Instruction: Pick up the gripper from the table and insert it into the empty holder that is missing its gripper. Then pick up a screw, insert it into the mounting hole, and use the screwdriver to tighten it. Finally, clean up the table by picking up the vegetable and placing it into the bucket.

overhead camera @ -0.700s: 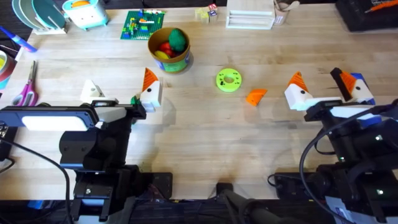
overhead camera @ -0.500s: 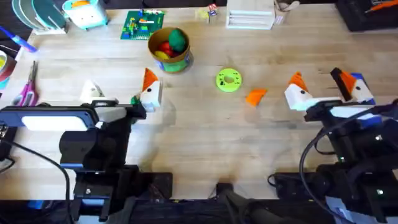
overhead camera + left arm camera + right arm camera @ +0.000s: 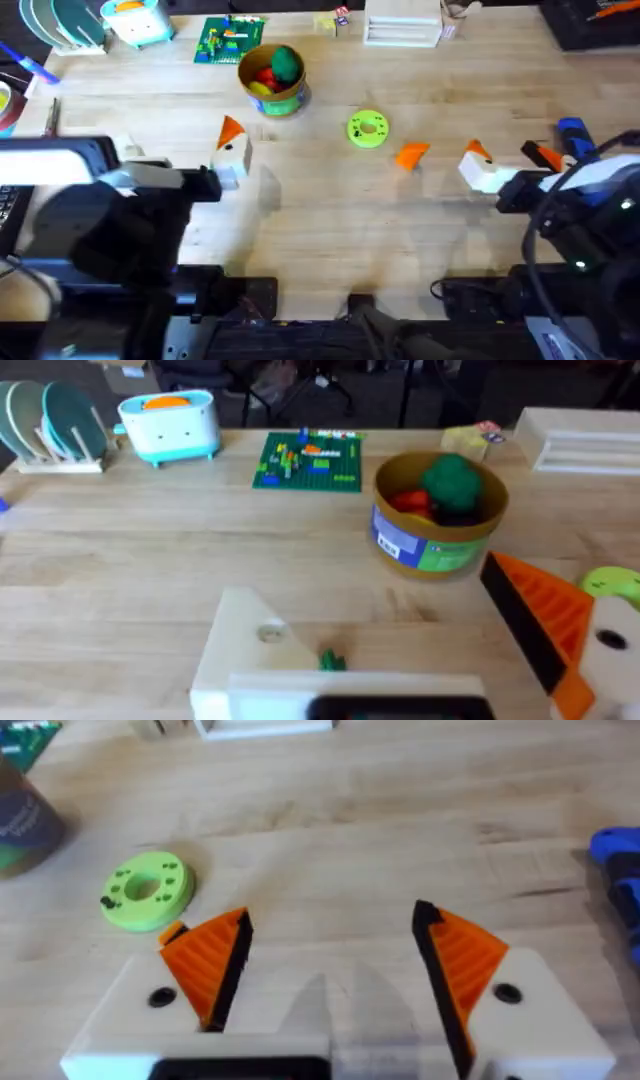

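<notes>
Right gripper (image 3: 330, 970) wide open, empty; best lowered squarely over the loose orange wedge (image 3: 411, 155) near the green disc (image 3: 367, 129), gripping its flat sides.

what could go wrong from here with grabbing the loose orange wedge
1. The orange wedge lies flat. The open right tool might pinch it crooked, and then it may not seat in the bare holder.
2. The green disc sits close by the wedge and could get knocked on the approach.
3. The blue screwdriver lies beside that tool and might get swept aside.
</notes>
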Motion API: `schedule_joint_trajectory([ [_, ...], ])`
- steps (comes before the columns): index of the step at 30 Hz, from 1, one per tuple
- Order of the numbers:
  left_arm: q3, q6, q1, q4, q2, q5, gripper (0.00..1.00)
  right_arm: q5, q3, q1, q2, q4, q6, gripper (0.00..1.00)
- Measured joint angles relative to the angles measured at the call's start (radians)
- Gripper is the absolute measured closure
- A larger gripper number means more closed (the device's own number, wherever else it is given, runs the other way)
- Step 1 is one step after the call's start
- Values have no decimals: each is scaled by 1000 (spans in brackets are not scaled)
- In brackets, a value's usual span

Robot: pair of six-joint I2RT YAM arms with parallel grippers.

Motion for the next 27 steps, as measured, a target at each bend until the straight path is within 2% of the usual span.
schedule_joint_trajectory([
  [6, 348, -33, 0, -418, 274, -21, 10, 0, 320, 0, 188, -226, 3, 11],
  [10, 528, -35, 0, -566, 501, -42, 8, -1, 480, 0, 312, -275, -8, 10],
  [15, 654, -8, 0, -570, 724, -55, 8, -15, 563, 0, 411, -278, -10, 10],
  [23, 667, -4, 0, -635, 947, -61, 7, -23, 565, 0, 419, -283, -17, 10],
  [25, 667, -9, 0, -638, 986, -62, 73, -23, 565, 0, 419, -284, -17, 10],
  [26, 667, -10, 0, -638, 1004, -63, 165, -23, 565, 0, 419, -284, -17, 10],
  [27, 667, -17, 0, -638, 1016, -64, 313, -23, 565, 0, 419, -285, -17, 10],
])
